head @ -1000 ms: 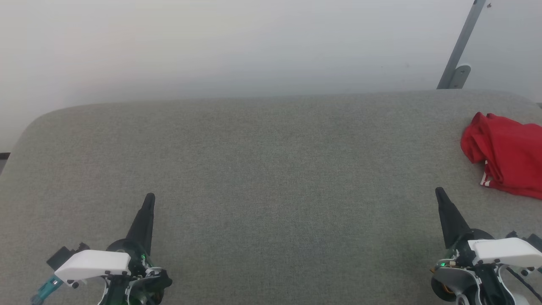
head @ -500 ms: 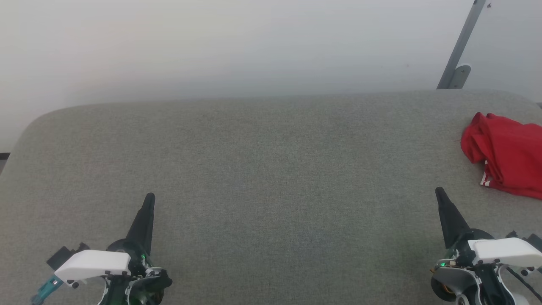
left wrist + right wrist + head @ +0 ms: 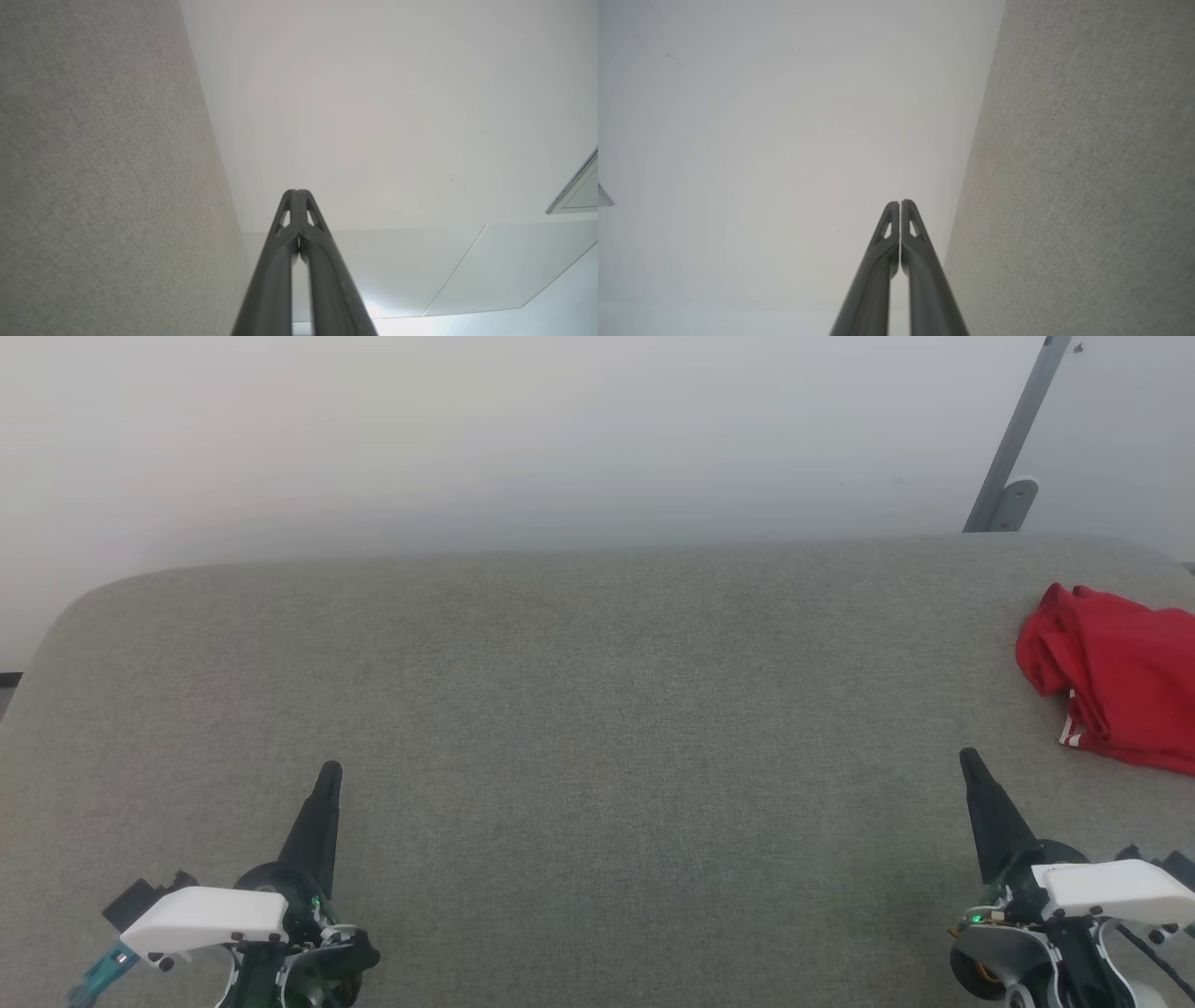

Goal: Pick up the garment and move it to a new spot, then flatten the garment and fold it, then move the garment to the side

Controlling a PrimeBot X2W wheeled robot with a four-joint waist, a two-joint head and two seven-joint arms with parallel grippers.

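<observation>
Sitting bunched at three o'clock on the grey tabletop [image 3: 597,709], the red garment [image 3: 1116,677] lies free just beyond the right fingers [image 3: 980,793], which, like the left fingers [image 3: 322,803] at seven o'clock, are pressed together on nothing and parked well above the tabletop, likely to keep clear of it.

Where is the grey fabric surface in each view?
Head view: the grey fabric surface spans the lower two thirds.
Left wrist view: the grey fabric surface covers the left side.
Right wrist view: the grey fabric surface covers the right side.
Shared landmark: the pale wall bordering it.
</observation>
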